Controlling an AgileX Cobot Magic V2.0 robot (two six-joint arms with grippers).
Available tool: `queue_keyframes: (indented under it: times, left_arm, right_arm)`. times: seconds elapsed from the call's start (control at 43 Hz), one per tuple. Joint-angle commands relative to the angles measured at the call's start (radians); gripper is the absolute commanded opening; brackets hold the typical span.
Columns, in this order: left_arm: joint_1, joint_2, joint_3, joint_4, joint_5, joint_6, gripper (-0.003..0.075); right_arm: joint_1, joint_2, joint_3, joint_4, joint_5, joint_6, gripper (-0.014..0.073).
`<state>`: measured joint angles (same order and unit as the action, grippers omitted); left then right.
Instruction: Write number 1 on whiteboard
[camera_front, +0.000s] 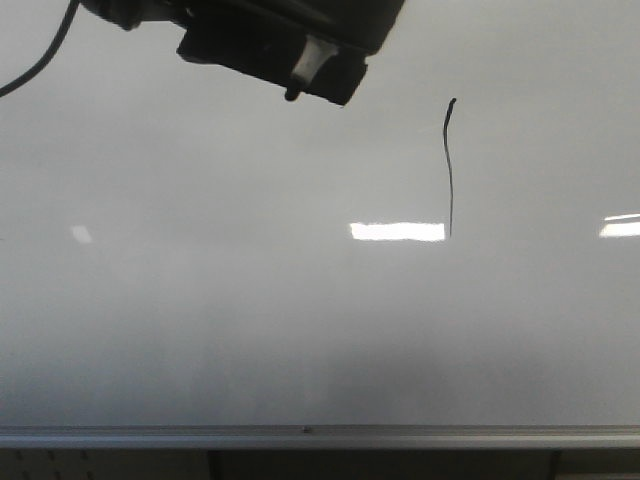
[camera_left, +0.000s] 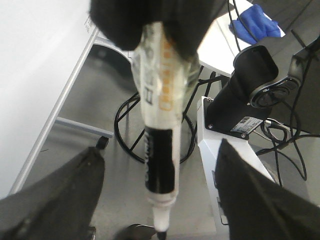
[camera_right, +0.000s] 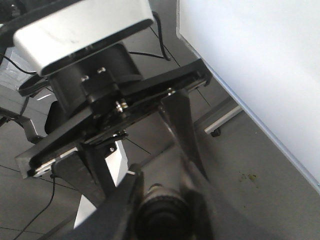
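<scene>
Upper left of front view: left gripper (camera_front: 300, 62) against the whiteboard (camera_front: 200, 300), its fingers (camera_left: 55, 192) spread, marker (camera_left: 160, 145) lodged at their base, tip off the board | right of centre: number 1 (camera_front: 449, 165), thin wavy vertical stroke | right gripper (camera_right: 165, 200): fingers' spread cannot be told.

We see the whiteboard (camera_front: 250, 330) as smooth and glossy, pale grey-white, mirroring bright lights. Along its bottom edge runs a rail (camera_front: 300, 436) of brushed silver metal. The stroke (camera_front: 450, 170) on it looks like matt black ink. The marker (camera_left: 160, 130) has a whitish, shiny plastic barrel with a black band. The left gripper (camera_left: 160, 200) has matt black fingers (camera_left: 55, 195). A crumpled blue cloth (camera_left: 257, 25) looks soft. The floor (camera_right: 240, 150) is dull grey and smooth.
</scene>
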<state>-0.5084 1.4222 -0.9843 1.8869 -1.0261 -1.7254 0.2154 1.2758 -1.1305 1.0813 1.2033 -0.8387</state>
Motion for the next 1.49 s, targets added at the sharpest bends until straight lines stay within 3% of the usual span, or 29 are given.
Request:
queue_keyframes:
  times: [0.0, 0.302, 0.512, 0.581, 0.791, 0.907, 1.186, 1.302, 1.465]
  left_arm:
    - [-0.009, -0.025, -0.033, -0.041, -0.004, -0.001, 0.0365]
    - [-0.009, -0.025, -0.033, -0.041, -0.008, -0.001, -0.002]
    - [-0.009, -0.025, -0.033, -0.041, -0.011, 0.002, -0.002]
    - [-0.009, -0.025, -0.033, -0.041, -0.011, 0.002, -0.002]
    - [-0.009, -0.023, -0.033, -0.041, -0.011, 0.002, -0.002]
    - [-0.009, -0.021, -0.033, -0.041, 0.002, 0.002, -0.002]
    - [0.034, -0.021, -0.033, -0.041, 0.089, 0.002, -0.002]
    - [0.095, -0.021, -0.031, -0.041, 0.126, -0.012, -0.002]
    - [0.214, -0.027, 0.002, -0.041, 0.175, -0.057, -0.002]
  right_arm:
    - [-0.002, -0.029, -0.032, 0.082, 0.008, -0.017, -0.0109]
    - [-0.002, -0.029, -0.032, 0.082, 0.009, -0.017, -0.0109]
    - [-0.002, -0.029, -0.032, 0.083, 0.009, -0.017, -0.0077]
    - [-0.002, -0.029, -0.032, 0.083, 0.007, -0.017, 0.0005]
    - [-0.002, -0.029, -0.042, 0.098, -0.041, -0.017, 0.0371]
    - [-0.007, -0.034, -0.064, 0.098, -0.06, -0.017, 0.0451]
    - [-0.102, -0.168, -0.058, 0.038, -0.238, 0.019, 0.0407]
    - [-0.175, -0.29, 0.014, 0.023, -0.344, 0.023, 0.0292]
    - [-0.229, -0.477, 0.205, 0.02, -0.541, 0.017, 0.0044]
